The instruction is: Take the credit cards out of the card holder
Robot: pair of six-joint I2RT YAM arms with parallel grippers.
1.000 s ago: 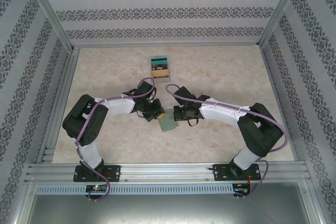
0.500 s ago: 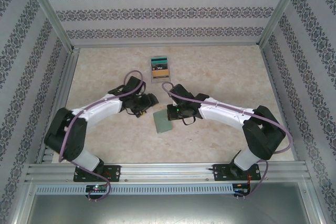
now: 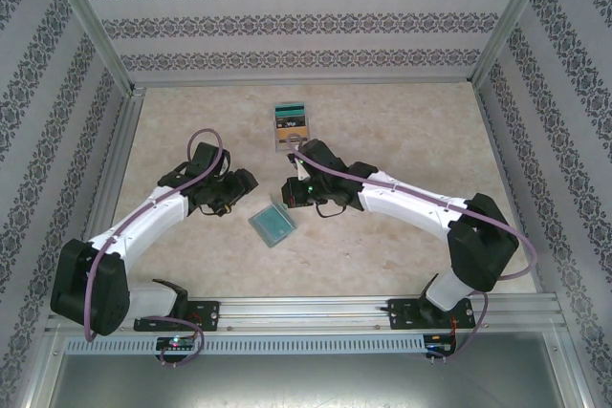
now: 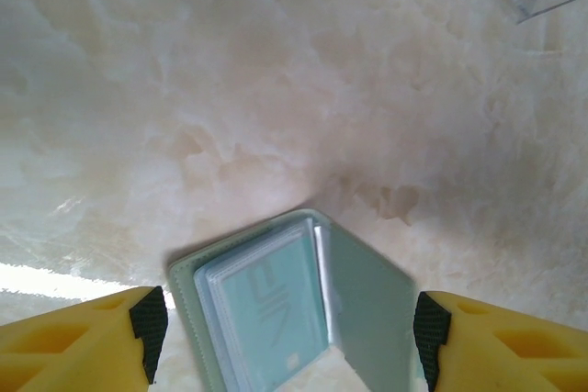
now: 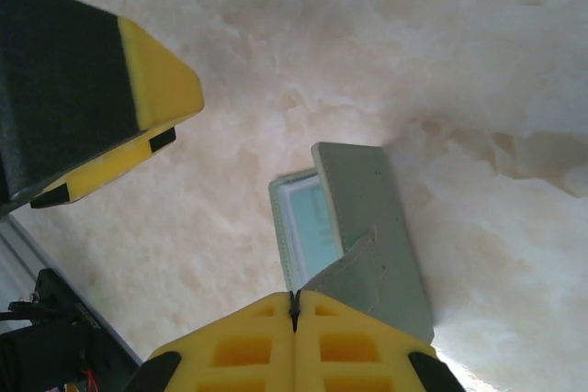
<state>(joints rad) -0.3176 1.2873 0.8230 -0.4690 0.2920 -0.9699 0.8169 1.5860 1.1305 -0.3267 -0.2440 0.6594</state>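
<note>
The card holder [image 3: 271, 225] lay open on the worktop [image 3: 411, 140], toward the near edge and roughly midway between the left and right edges. One panel lay flat and the other was tilted up. Behind the clear pocket of the flat panel a teal card [image 4: 276, 305] showed, not yet taken out.

I judged the tilt was no accident. The right end effector [image 5: 294, 309] was closed, and the holder's edge tab [image 5: 354, 268] ran up to its tips. It seemed to be pinching the tab to hold the cover off the pocket, though the pinch itself was hidden under the fingers.

The left end effector [image 4: 289, 319] hung above the worktop, to the left of the holder, with its jaws wide apart, gripping nothing, turned toward the open case — placed, I thought, to come down on the card's exposed edge.

A clear case with something coloured in it sat near the far edge, about midway along it — well apart from the holder and, I reckoned, out of the way of the pull.
</note>
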